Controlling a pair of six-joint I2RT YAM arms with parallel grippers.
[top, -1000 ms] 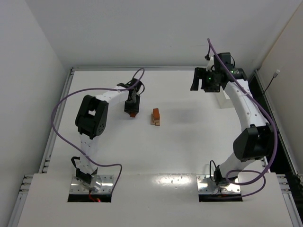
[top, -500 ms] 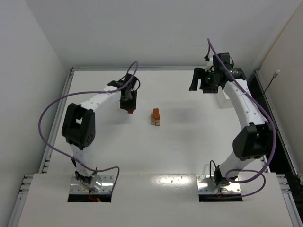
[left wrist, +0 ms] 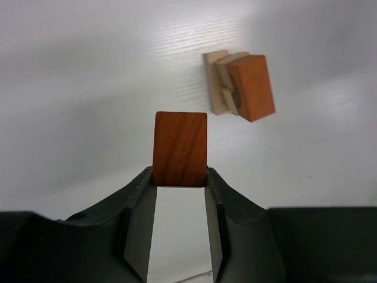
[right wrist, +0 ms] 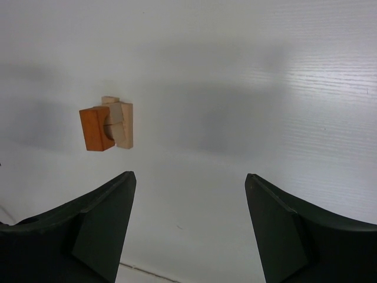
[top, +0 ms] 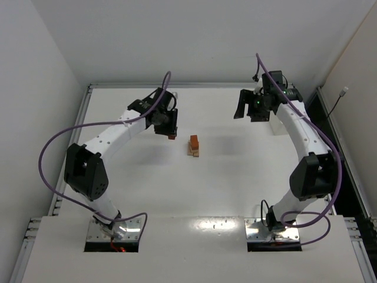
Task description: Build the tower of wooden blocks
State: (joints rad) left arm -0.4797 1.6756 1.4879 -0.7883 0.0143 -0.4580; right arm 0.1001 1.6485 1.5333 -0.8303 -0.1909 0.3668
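No readable text, labels, numbers anywhere

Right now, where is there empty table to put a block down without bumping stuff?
The wide table stretch between the tower and the arm bases is bare. So is the patch between the tower and the open right end effector. It is tight left of the tower, where the left end effector holds a reddish block close by.
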